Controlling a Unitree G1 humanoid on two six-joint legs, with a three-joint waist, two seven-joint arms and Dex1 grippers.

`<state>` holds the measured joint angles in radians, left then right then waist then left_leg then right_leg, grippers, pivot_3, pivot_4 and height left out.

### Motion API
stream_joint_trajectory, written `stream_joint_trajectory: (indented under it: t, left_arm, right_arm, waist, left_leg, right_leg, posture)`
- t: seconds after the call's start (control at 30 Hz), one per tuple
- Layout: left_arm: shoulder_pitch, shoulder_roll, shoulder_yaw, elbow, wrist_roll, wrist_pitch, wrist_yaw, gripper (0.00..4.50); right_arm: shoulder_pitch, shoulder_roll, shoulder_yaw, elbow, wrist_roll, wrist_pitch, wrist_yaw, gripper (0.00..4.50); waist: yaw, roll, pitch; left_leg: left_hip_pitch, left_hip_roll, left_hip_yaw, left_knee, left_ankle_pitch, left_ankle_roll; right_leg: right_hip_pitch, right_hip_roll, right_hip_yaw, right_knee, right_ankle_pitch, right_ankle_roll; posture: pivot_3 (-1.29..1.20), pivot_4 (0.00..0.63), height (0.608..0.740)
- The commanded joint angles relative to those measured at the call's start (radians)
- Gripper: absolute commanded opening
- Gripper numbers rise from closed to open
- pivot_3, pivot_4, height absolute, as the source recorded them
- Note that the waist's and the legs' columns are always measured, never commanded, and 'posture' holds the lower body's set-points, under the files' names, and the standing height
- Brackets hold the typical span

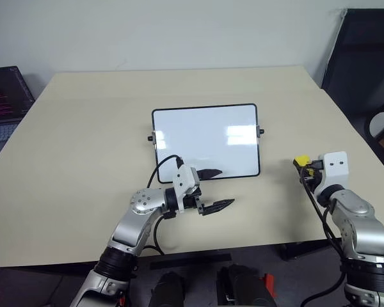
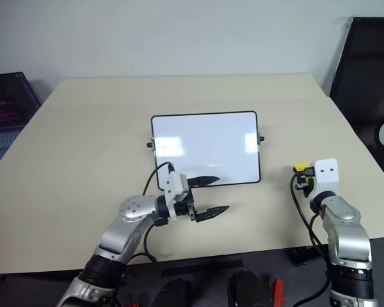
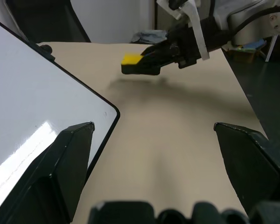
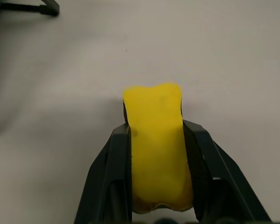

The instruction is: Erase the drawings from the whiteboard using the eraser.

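While gripper (image 4: 156, 140) clamps eraser (image 4: 156, 154).

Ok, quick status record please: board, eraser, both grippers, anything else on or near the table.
whiteboard: standing on the table, no marks visible
eraser: off the board, out to its right
right gripper: shut on the eraser, above the tabletop
left gripper: open, empty, at the board's near edge
laptop: at the table's far left
chair: far right
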<state>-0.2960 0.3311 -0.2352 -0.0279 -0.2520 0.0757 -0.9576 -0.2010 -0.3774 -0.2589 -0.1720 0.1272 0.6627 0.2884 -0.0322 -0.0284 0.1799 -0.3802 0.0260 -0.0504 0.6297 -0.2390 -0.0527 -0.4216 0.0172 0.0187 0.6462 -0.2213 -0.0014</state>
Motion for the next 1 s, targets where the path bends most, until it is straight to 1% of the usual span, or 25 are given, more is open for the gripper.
stream_joint_trajectory:
  t: [0.03,0.27,0.43,0.5,0.53,0.57,0.63,0.67,0.77,0.93,1.0]
  left_arm:
    - [-0.015,0.0,-0.001,-0.02,0.002,-0.019,0.001,4.5]
    - [-0.007,0.001,0.002,-0.034,0.014,-0.019,0.022,4.5]
    - [-0.009,0.005,0.002,-0.043,0.014,-0.012,0.026,4.5]
    - [-0.009,0.007,0.002,-0.044,0.012,-0.01,0.027,4.5]
    - [-0.009,0.008,0.003,-0.044,0.012,-0.009,0.027,4.5]
    - [-0.009,0.008,0.002,-0.044,0.012,-0.01,0.028,4.5]
    - [-0.011,0.009,0.003,-0.044,0.013,-0.009,0.029,4.5]
    - [-0.015,0.008,0.002,-0.044,0.013,-0.007,0.03,4.5]
    - [-0.02,0.009,0.002,-0.043,0.012,-0.006,0.031,4.5]
    - [-0.018,0.015,0.01,-0.043,0.013,-0.005,0.038,4.5]
    - [-0.008,0.016,0.027,-0.052,0.016,-0.004,0.064,4.5]
  right_arm:
    - [-0.03,-0.003,-0.007,0.0,0.02,-0.013,-0.005,1.18]
    - [-0.045,-0.016,0.044,0.03,0.002,-0.05,0.002,1.18]
    - [-0.046,-0.011,0.05,0.053,0.013,-0.057,-0.008,1.18]
    - [-0.047,-0.011,0.049,0.057,0.016,-0.059,-0.011,1.85]
    - [-0.047,-0.011,0.05,0.058,0.016,-0.06,-0.012,2.01]
    - [-0.047,-0.011,0.05,0.059,0.016,-0.061,-0.012,2.31]
    - [-0.048,-0.009,0.05,0.061,0.017,-0.063,-0.014,3.02]
    - [-0.05,-0.007,0.048,0.065,0.018,-0.064,-0.016,3.29]
    - [-0.055,-0.003,0.047,0.071,0.02,-0.068,-0.021,4.41]
    - [-0.05,0.008,0.039,0.048,0.024,-0.064,-0.038,4.46]
    - [-0.041,0.028,0.019,0.016,0.048,-0.061,-0.049,4.46]
  waist:
    - [0.0,0.0,0.0]
    - [0.0,0.0,0.0]
    - [0.0,0.0,0.0]
    - [0.0,0.0,0.0]
    - [0.0,0.0,0.0]
    - [0.0,0.0,0.0]
    - [0.0,0.0,0.0]
    - [0.0,0.0,0.0]
    - [0.0,0.0,0.0]
    - [0.0,0.0,0.0]
    - [0.0,0.0,0.0]
  left_leg:
    - [0.0,0.0,0.0,0.0,0.0,0.0]
    - [0.0,0.0,0.0,0.0,0.0,0.0]
    - [0.0,0.0,0.0,0.0,0.0,0.0]
    - [0.0,0.0,0.0,0.0,0.0,0.0]
    - [0.0,0.0,0.0,0.0,0.0,0.0]
    - [0.0,0.0,0.0,0.0,0.0,0.0]
    - [0.0,0.0,0.0,0.0,0.0,0.0]
    - [0.0,0.0,0.0,0.0,0.0,0.0]
    - [0.0,0.0,0.0,0.0,0.0,0.0]
    - [0.0,0.0,0.0,0.0,0.0,0.0]
    - [0.0,0.0,0.0,0.0,0.0,0.0]
  right_leg:
    - [0.0,0.0,0.0,0.0,0.0,0.0]
    - [0.0,0.0,0.0,0.0,0.0,0.0]
    - [0.0,0.0,0.0,0.0,0.0,0.0]
    - [0.0,0.0,0.0,0.0,0.0,0.0]
    - [0.0,0.0,0.0,0.0,0.0,0.0]
    - [0.0,0.0,0.0,0.0,0.0,0.0]
    - [0.0,0.0,0.0,0.0,0.0,0.0]
    - [0.0,0.0,0.0,0.0,0.0,0.0]
    - [0.0,0.0,0.0,0.0,0.0,0.0]
    - [0.0,0.0,0.0,0.0,0.0,0.001]
    - [0.0,0.0,0.0,0.0,0.0,0.001]
  posture:
    - [0.0,0.15,0.74]
    - [0.0,0.15,0.74]
    - [0.0,0.15,0.74]
    - [0.0,0.15,0.74]
    - [0.0,0.15,0.74]
    - [0.0,0.15,0.74]
    - [0.0,0.15,0.74]
    - [0.0,0.15,0.74]
    - [0.0,0.15,0.74]
    - [0.0,0.15,0.74]
    - [0.0,0.15,0.74]
